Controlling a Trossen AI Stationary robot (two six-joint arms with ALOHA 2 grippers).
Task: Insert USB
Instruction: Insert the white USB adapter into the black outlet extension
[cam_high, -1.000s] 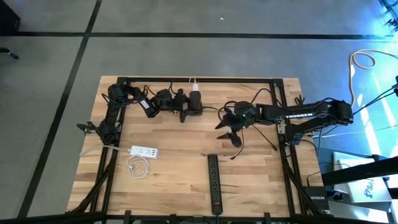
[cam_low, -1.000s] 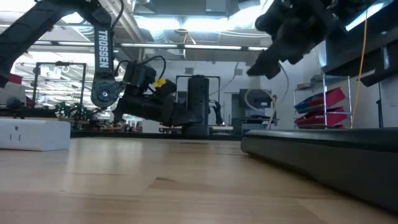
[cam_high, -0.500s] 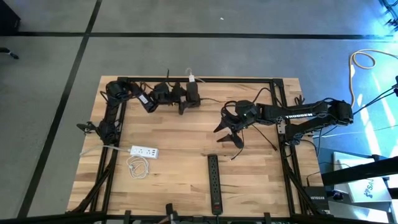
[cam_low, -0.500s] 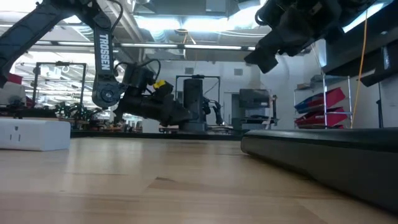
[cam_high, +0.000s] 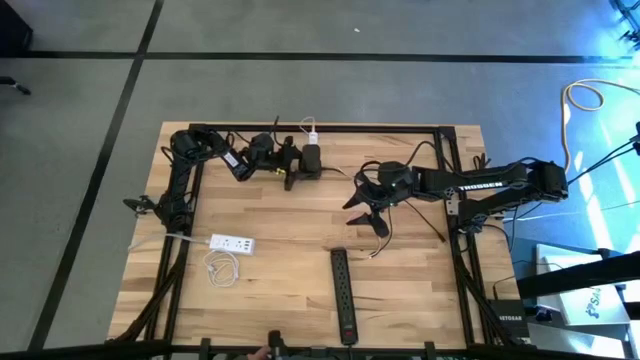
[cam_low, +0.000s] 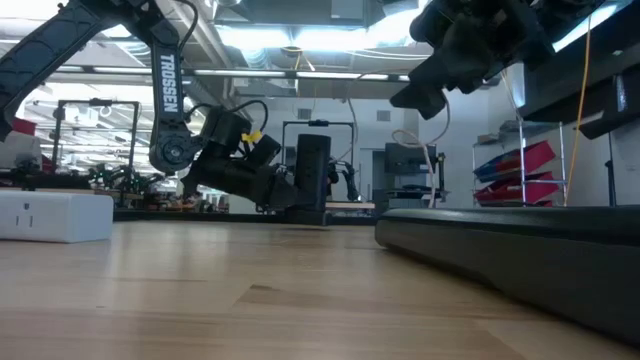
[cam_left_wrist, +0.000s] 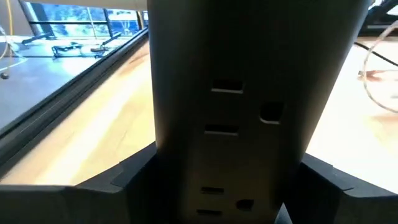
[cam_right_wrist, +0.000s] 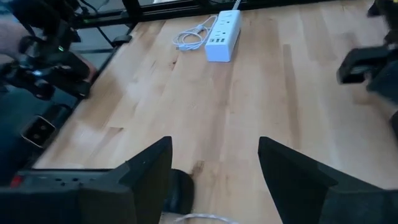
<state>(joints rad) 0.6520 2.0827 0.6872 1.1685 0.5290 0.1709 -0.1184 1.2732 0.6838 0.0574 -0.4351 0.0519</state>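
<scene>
Wooden table (cam_high: 280, 230), two black power strips (cam_high: 345, 295), one white (cam_high: 231, 243), left end effector (cam_high: 300, 172) gripping one black strip (cam_high: 308, 168), right end effector (cam_high: 365, 212) open.

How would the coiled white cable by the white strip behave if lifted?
Probably floppy: the white cable lies in loose, thin loops. Gripped at one point, it would likely uncoil and dangle. It looks light beside the white power strip.

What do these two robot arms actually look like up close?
Both arms are black and jointed, built of slim tubes and chunky round joints. The left arm and right arm both carry white "TROSSEN" lettering. Thin black cables loop along them. Each ends in a pincer with two flat, dark, wedge-shaped fingers. A small yellow patch shows near the left wrist.
</scene>
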